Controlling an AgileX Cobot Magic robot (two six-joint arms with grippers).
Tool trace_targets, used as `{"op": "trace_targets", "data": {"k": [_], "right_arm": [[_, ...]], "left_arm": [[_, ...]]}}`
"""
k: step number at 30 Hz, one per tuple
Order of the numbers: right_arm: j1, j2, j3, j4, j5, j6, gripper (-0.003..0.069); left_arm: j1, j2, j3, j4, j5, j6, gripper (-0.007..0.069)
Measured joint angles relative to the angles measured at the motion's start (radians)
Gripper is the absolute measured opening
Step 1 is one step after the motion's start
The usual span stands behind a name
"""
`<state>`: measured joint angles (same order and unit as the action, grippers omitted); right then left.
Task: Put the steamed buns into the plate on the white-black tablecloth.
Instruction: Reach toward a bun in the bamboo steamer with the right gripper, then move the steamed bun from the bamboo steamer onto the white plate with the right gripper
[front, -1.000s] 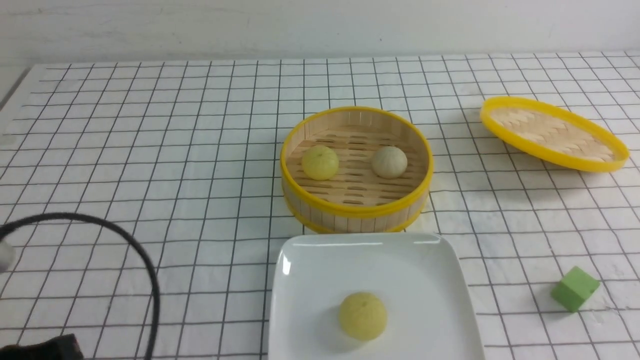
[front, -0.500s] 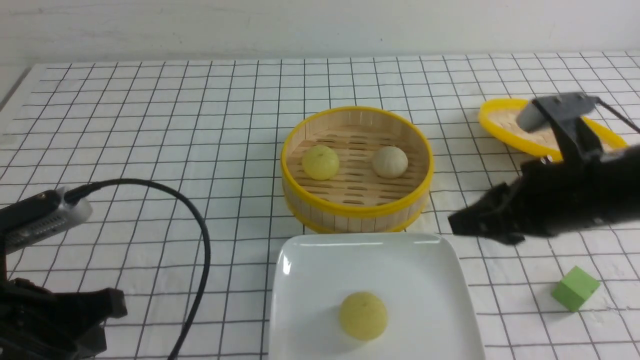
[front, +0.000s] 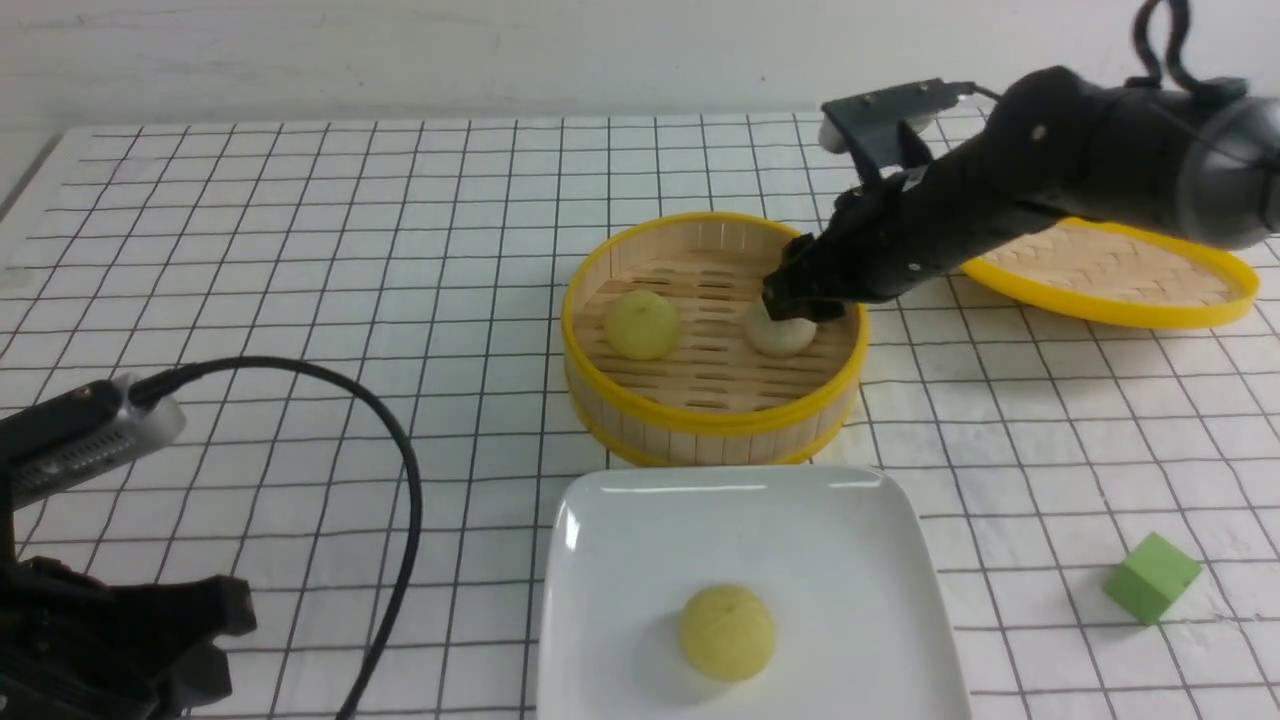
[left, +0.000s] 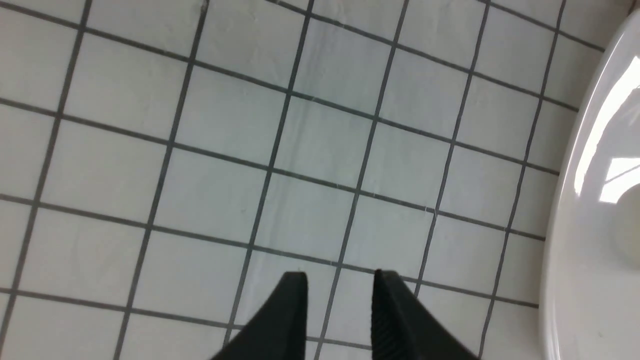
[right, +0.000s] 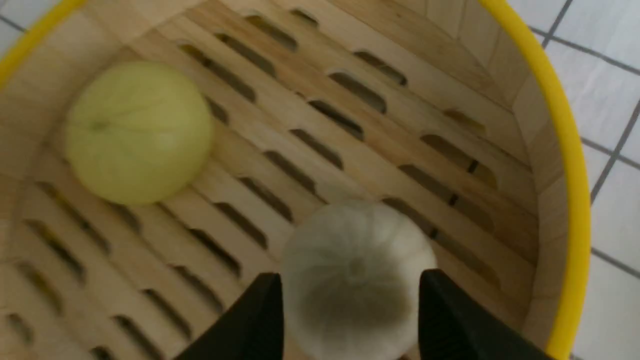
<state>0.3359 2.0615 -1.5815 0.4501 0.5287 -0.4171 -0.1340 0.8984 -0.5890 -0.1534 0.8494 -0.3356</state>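
Note:
On the white-black tablecloth a white plate holds one yellow-green steamed bun. Behind it, the bamboo basket holds a second yellow-green bun and a beige bun. My right gripper reaches into the basket, open, with one finger on each side of the beige bun. My left gripper hovers open over bare cloth beside the plate's rim, with nothing between its fingers.
The yellow-rimmed woven lid lies at the back right, partly behind the right arm. A green cube sits right of the plate. The left arm and its black cable fill the front left corner.
The right arm came in from the right, reached into the basket and opened its jaws around the beige bun. The left arm rose into view at the front left and its jaws parted.

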Motion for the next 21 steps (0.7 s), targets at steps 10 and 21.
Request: {"op": "trace_targets", "data": {"k": [10,21], "right_arm": [[0.036,-0.019,-0.084,-0.11,0.201,0.052,0.0022],[0.077,-0.528,0.293,-0.115,0.475,0.294,0.003]], "left_arm": [[0.0,0.0,0.0,0.0,0.0,0.0,0.0251],[0.0,0.0,0.0,0.0,0.0,-0.001,0.025]]}}
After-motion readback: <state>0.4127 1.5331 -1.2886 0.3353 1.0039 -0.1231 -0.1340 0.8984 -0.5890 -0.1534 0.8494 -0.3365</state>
